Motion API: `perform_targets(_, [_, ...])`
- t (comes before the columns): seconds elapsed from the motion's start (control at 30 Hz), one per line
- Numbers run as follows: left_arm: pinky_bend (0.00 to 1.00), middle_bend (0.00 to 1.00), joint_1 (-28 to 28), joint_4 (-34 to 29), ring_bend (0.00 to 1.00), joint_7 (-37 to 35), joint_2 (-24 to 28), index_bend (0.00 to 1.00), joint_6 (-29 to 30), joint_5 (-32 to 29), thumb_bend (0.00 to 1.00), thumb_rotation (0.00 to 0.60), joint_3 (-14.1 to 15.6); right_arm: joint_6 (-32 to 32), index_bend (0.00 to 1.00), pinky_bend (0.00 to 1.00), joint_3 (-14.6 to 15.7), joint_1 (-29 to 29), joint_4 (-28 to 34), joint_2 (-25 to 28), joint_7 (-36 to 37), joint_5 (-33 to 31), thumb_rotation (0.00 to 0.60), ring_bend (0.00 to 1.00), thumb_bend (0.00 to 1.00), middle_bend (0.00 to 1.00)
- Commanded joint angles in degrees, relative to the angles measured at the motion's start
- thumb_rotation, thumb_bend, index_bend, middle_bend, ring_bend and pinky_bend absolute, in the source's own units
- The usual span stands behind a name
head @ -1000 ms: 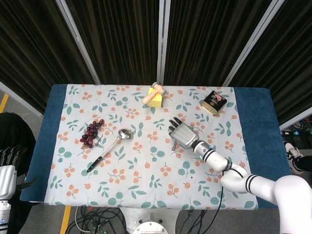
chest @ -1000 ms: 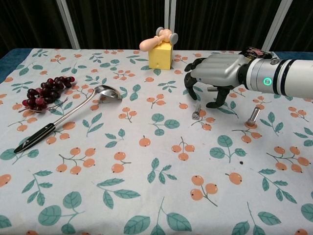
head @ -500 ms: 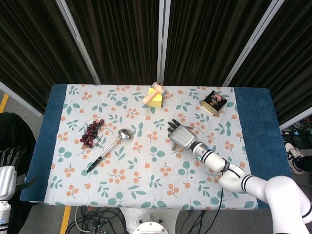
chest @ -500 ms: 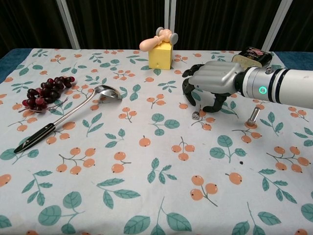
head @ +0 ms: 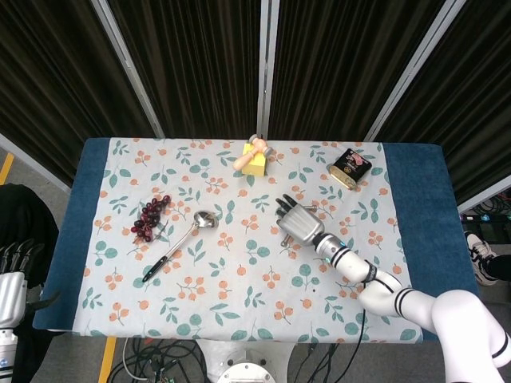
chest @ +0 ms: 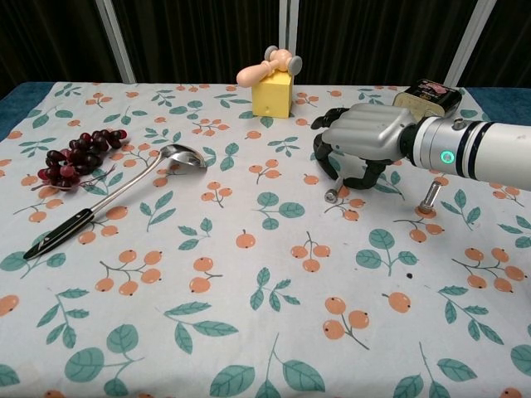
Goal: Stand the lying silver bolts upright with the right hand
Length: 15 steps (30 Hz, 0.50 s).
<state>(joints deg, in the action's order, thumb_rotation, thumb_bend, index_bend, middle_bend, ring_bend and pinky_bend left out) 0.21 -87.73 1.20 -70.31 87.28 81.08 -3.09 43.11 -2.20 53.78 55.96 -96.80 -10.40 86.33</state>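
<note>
Head view: right hand (head: 298, 221) palm-down over floral tablecloth (head: 215, 279), fingers spread toward yellow block; lying bolt partly hidden beneath it. Left hand (head: 14, 262) idle at far left edge, well apart; grasp state cannot tell.

Chest view: right hand (chest: 362, 137) fingers curled down around lying silver bolt (chest: 333, 191), tips beside it; firm grip not visible, cannot tell. Upright bolt (chest: 430, 200) just right of wrist.

Risk: fingertip nudge rolls bolt away; wrist sweep topples upright bolt.
</note>
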Motion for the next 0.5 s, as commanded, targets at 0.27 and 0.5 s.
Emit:
perform_targets(0.27, [0.0,0.07,0.0,0.13,0.0,-0.1,-0.04,0.15,0.07,0.25,0.0,0.6,0.02,3.18,0.57,0.0,0.03,-1.42,0.23,0.0,-0.9,0.4,0.6,0.0,0.35,0.28])
perform_targets(0.5, [0.0,0.07,0.04,0.32,0.0,-0.36,-0.12,0.15,0.2,0.47,0.0,0.6,0.04,7.04,0.59,0.0,0.04,-2.49,3.22,3.08,-5.88,1.71,0.6,0.0,0.36,0.28])
